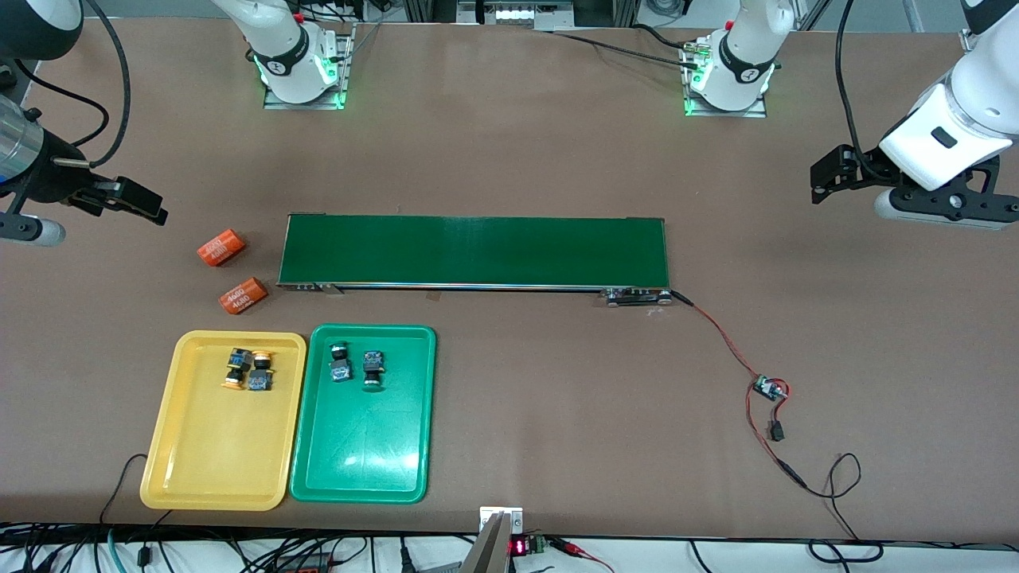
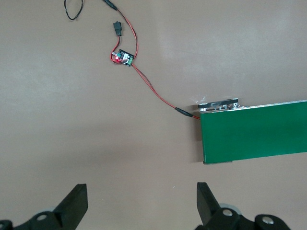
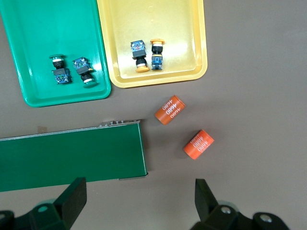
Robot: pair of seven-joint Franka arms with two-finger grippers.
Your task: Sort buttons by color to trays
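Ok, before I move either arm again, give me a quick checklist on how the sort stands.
1. Two yellow-capped buttons in the yellow tray: ok.
2. Two green-capped buttons in the green tray: ok.
3. Conveyor belt carries no button: ok.
4. Left gripper open, holding nothing, over bare table: ok.
5. Right gripper open, holding nothing, over bare table near the belt's end: ok.
6. Orange cylinders outside both trays: ok.

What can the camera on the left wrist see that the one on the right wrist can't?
Only the left wrist view shows the small circuit board and its red wire. Only the right wrist view shows the yellow tray, green tray, the buttons in them, and two orange cylinders. Both show the conveyor belt and an open gripper: left gripper, right gripper.
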